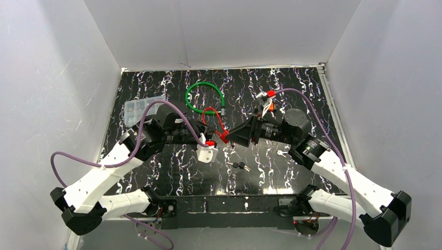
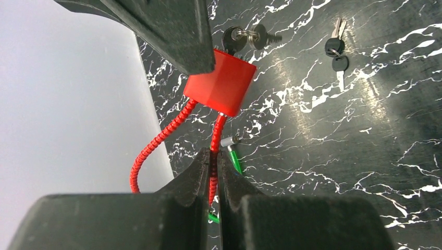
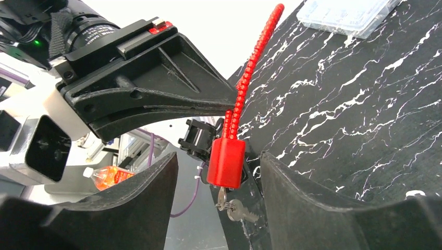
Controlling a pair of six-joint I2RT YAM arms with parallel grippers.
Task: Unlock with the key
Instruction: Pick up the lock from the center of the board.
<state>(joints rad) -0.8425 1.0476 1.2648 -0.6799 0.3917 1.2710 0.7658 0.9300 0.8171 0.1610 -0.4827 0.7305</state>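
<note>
nearest my bases, a spare key pair [image 1: 240,166] lies flat on the black marbled table [image 1: 292,177], with bare tabletop around it toward 6 o'clock. just past it, at mid-table, my left pincer [image 2: 213,156] is pressed together on the cable of the red cable lock [image 2: 221,83], holding it clear of the surface. my right pincer [image 3: 219,156] faces it from 3 o'clock, fingers apart on either side of the lock body, with a gap on both sides. the key [image 3: 237,209] sits in the lock's end with its ring dangling, its blade hidden inside. toward 12 o'clock a green cable lock [image 1: 204,96] lies looped. at 10 o'clock a clear plastic box [image 1: 142,109] sits near the white wall [image 1: 52,78]. the red cable disappears behind my left fingers.
</note>
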